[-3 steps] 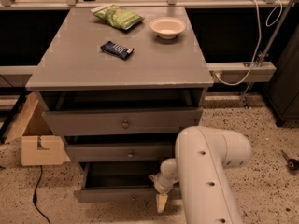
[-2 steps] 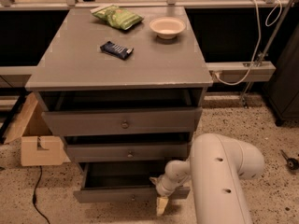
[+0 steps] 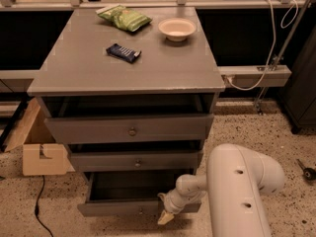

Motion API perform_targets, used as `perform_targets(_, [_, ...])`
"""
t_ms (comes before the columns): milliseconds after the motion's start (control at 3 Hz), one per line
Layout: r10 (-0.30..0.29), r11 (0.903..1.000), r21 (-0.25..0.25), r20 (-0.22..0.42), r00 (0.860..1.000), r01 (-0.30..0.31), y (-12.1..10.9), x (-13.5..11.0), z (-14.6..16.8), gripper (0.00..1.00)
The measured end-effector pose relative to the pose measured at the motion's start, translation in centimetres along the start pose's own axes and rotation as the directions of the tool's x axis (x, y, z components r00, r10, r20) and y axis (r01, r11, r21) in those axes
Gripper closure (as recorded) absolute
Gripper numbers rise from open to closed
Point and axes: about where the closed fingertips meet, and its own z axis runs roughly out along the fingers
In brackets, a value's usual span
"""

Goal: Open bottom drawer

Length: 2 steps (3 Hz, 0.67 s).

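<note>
The grey cabinet (image 3: pixel 128 73) has three drawers, each pulled out a little. The bottom drawer (image 3: pixel 113 209) has the slimmest front and stands out the furthest, with its dark inside showing above the front panel. Its small round knob (image 3: pixel 141 211) sits at the centre of the panel. My gripper (image 3: pixel 165 216) is at the drawer's front, just right of the knob, astride the panel's top edge. My white arm (image 3: pixel 237 191) fills the lower right and hides the drawer's right end.
The middle drawer (image 3: pixel 136 161) and top drawer (image 3: pixel 129 130) stand out less than the bottom one. On the cabinet top lie a white bowl (image 3: pixel 177 28), a green bag (image 3: pixel 124 18) and a dark snack bar (image 3: pixel 123 53). A cardboard box (image 3: pixel 42 152) stands at the left, and a black cable (image 3: pixel 37 211) lies on the floor.
The bulk of my arm has shifted to the right and nearer the camera. The gripper stays at the bottom drawer's front, and the drawer looks unmoved.
</note>
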Motion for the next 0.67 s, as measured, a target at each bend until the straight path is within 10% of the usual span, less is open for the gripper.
perform_targets(667, [0.015,0.9999,-0.003,0.002,1.0,-0.015,0.42,-0.34,-0.44,0.85])
